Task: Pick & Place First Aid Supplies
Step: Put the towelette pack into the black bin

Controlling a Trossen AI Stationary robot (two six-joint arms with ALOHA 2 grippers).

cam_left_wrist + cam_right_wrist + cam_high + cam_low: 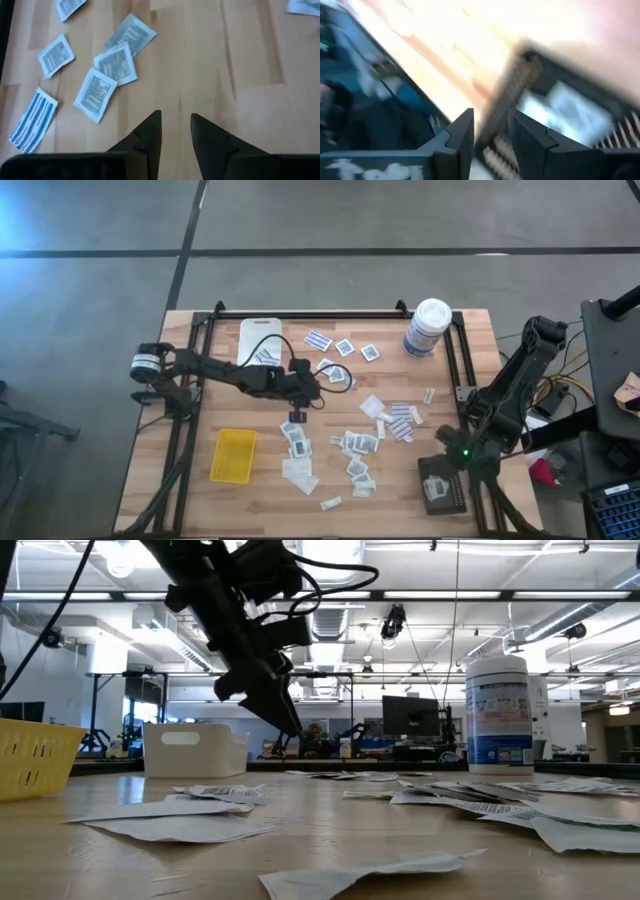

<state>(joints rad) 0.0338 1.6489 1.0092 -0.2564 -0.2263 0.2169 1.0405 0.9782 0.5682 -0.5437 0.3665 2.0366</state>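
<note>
The first aid packets [360,442] lie scattered flat over the middle and right of the wooden table: white squares with grey centres [95,92], blue-and-white striped strips [32,120] and small pale strips [330,503]. My left gripper [296,413] hangs over the table's middle, pointing down, open by a narrow gap [176,117] with bare wood below it. In the low view the left gripper [292,725] is clear of the table top. My right gripper [491,117] is open over the black tray [440,485] at the near right, which holds white packets [565,107].
A white tray [262,338] stands at the far edge and a yellow tray [232,455] at the near left. A tall white canister with a blue label [428,328] stands at the far right. A dark frame [330,314] runs round the table.
</note>
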